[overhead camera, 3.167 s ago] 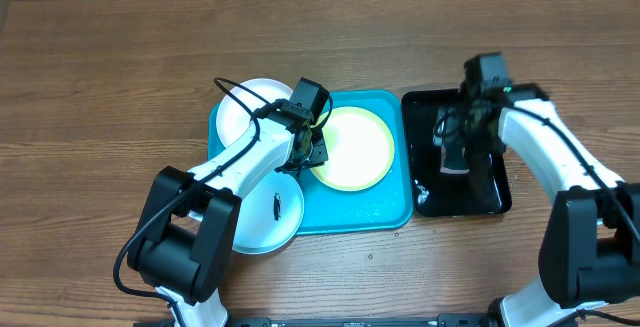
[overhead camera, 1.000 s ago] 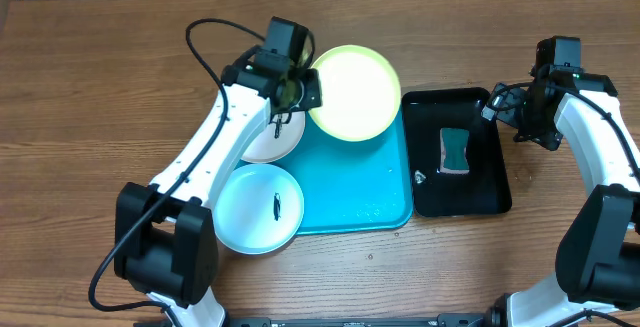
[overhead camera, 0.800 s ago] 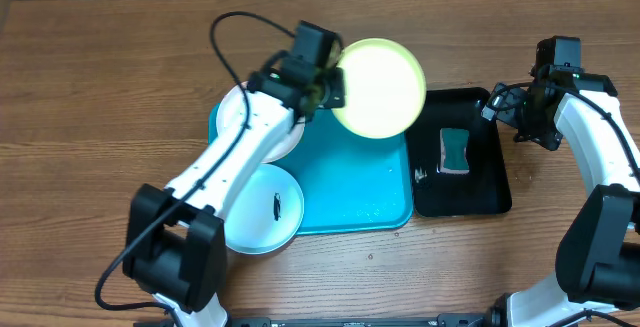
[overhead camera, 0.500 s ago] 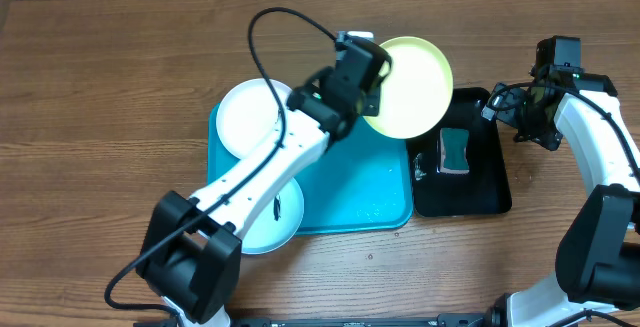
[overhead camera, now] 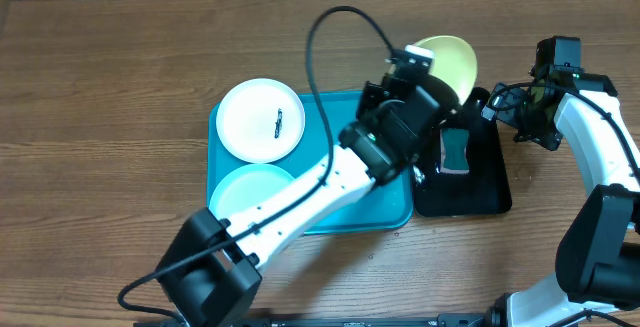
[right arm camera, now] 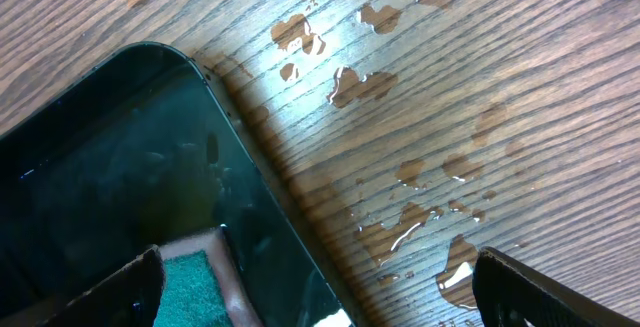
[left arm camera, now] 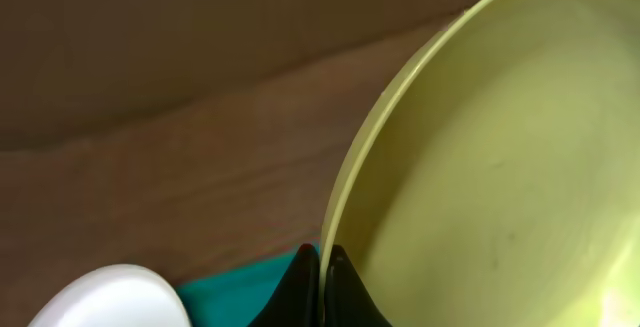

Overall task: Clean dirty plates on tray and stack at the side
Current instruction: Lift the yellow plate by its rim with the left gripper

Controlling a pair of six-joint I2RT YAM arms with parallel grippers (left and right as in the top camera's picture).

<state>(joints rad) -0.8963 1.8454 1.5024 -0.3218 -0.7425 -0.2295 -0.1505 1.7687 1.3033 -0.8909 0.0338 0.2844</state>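
Left gripper point(left arm camera: 322, 279) pinches the rim of the yellow-green plate point(left arm camera: 480, 167), raised and tilted by the black tray point(overhead camera: 480, 192); right gripper point(right arm camera: 318, 292) gapes wide, empty

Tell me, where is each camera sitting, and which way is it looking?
Overhead: fixed above the table, looking straight down at the turquoise tray, the black tray and both arms.
Left wrist: on the left arm, looking out along its left fingers, which pinch the rim of the yellow-green plate.
Right wrist: on the right arm, looking down at the black tray's corner, the sponge and the wet table; its open right fingers show at the bottom corners.
Shared: the overhead and left wrist views both show the yellow-green plate.
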